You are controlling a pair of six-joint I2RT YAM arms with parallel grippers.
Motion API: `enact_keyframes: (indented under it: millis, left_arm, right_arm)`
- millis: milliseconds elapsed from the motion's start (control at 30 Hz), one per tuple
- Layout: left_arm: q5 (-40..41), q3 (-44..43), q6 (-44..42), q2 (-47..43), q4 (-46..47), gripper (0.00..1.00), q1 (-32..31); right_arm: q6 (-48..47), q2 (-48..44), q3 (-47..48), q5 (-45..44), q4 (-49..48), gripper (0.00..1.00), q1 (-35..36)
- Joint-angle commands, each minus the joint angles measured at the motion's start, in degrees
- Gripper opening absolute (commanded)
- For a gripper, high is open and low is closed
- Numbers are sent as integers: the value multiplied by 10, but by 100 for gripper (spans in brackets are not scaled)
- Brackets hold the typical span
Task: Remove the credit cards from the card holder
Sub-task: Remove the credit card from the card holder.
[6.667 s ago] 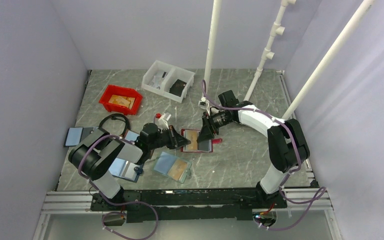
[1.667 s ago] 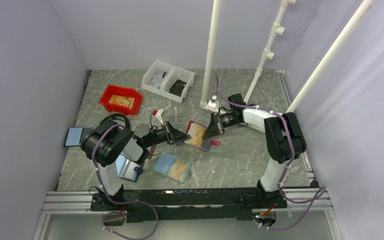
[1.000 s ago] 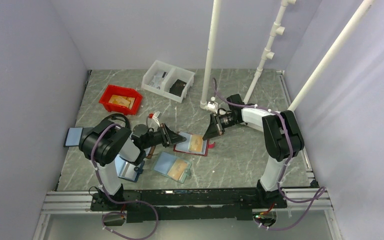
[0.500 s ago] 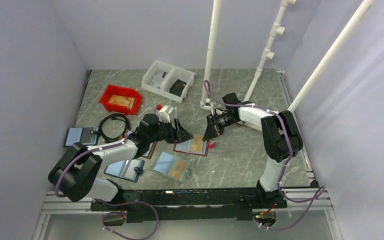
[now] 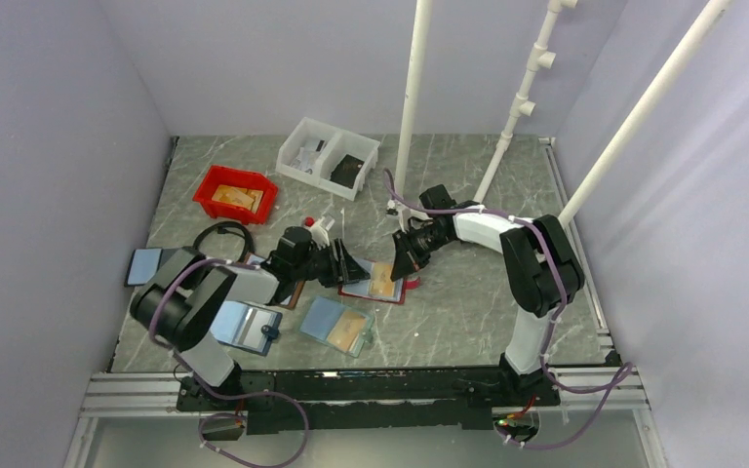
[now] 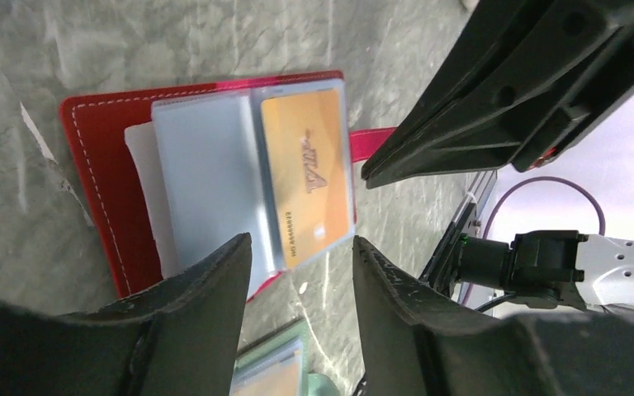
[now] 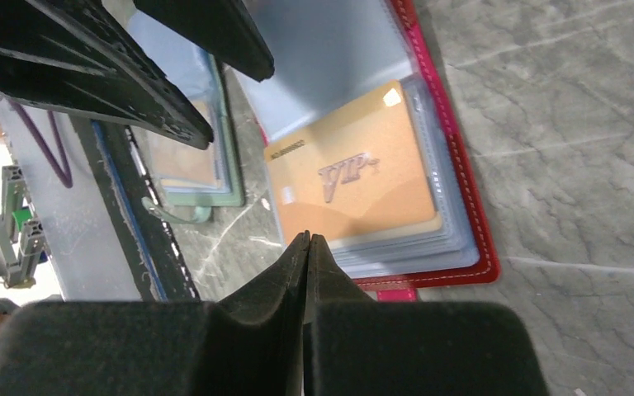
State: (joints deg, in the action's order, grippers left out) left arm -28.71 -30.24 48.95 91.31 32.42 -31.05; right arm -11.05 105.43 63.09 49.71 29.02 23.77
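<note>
Card holder (image 6: pixel 91 165) lies open, orange credit card (image 6: pixel 309 177) sleeved inside; left gripper (image 6: pixel 299 243) hovers spread above, right gripper (image 7: pixel 306 241) pressed together, empty. Next, likely pinch the card's edge

Near edge of card holder (image 6: pixel 91 165), behind the left gripper (image 6: pixel 300 247)

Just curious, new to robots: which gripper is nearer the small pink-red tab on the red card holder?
Right. The right gripper, shut, is beside the small pink-red tab; the left gripper, open, is at the opposite side of the red card holder.
</note>
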Motion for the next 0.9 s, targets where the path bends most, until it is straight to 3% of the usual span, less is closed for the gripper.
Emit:
enact_keyframes:
  millis: [0,433,700,833,867]
  left_arm:
    - [-51,-18,40,61,92,52,-1]
    - [-60,-41,43,125,86,51,-4]
    - [-86,-34,76,171,154,31,-5]
    - [-97,-19,91,189,197,3,-3]
    - [-99,-12,96,192,211,0,-1]
  right_arm:
    - [12,10,14,-38,-15,0,0]
    - [3,33,25,-75,0,0,11]
    - [15,56,29,-77,-5,0,18]
    - [13,68,36,-82,1,0,22]
    - [11,69,37,-87,3,0,21]
